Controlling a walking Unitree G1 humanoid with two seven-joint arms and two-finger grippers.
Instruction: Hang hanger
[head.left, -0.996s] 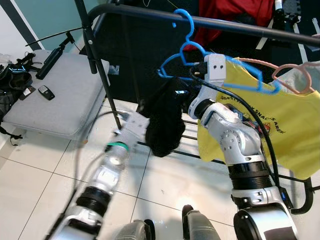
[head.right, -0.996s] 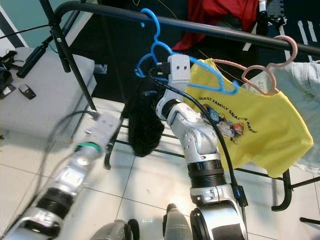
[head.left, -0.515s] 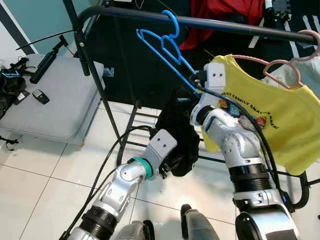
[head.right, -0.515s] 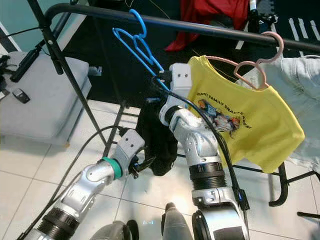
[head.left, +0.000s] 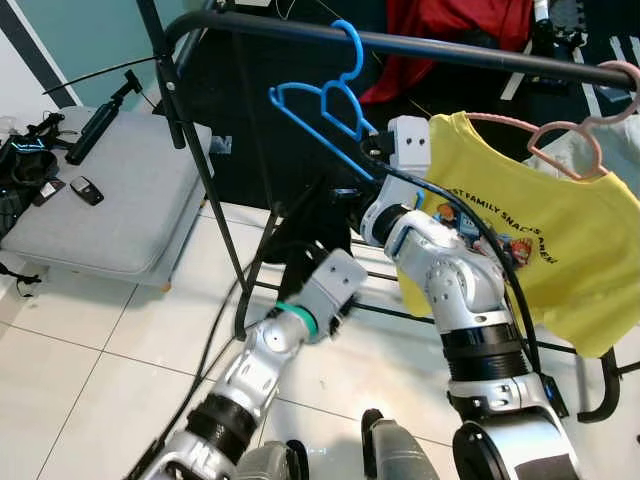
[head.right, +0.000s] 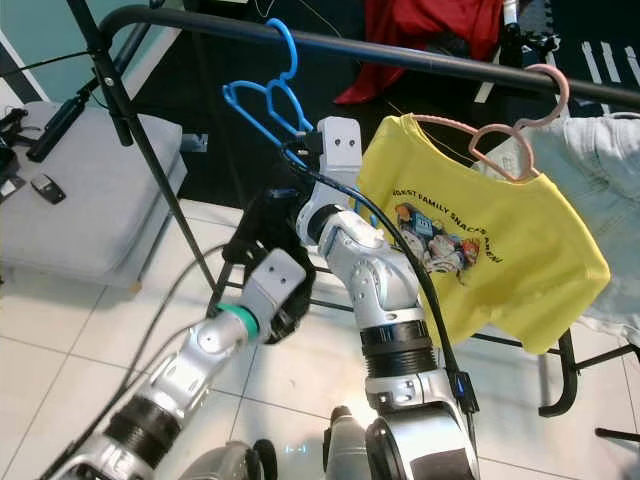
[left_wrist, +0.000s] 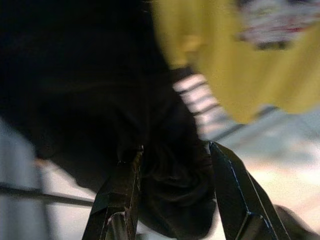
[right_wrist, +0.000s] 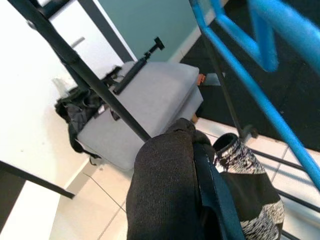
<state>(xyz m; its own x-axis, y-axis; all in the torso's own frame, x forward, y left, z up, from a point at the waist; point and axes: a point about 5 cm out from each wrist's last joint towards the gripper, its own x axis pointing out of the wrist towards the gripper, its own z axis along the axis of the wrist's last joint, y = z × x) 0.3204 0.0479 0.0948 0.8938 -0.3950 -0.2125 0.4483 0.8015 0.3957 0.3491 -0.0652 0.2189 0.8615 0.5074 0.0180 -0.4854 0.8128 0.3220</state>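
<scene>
1. Left eye view: a bright blue plastic hanger (head.left: 322, 105) is hooked over the black metal rail of a clothes rack (head.left: 470, 48), with its lower arm running down to the right gripper (head.left: 352, 192), which is raised just beneath it. A black garment (head.left: 312, 222) is draped below the hanger, and the left gripper (head.left: 322, 262) is reached into its lower folds. A yellow printed T-shirt (head.left: 545, 270) is hung on a pink hanger (head.left: 580, 140) further along the rail.

2. Right eye view: the same arrangement is seen. A grey padded cushion (head.right: 75, 205) is laid on the white tiled floor (head.right: 60, 350) beside the rack's upright, and a red cloth (head.right: 425, 40) is seen behind the rail.

3. Left wrist view: the two black fingers (left_wrist: 119, 192) are held apart, with a fold of the black garment lying between them; whether it is pinched cannot be told.

4. Right wrist view: the blue hanger's arms are crossed overhead, and dark knitted fabric (right_wrist: 165, 190) is wrapped over the gripper, so its finger state cannot be told.
</scene>
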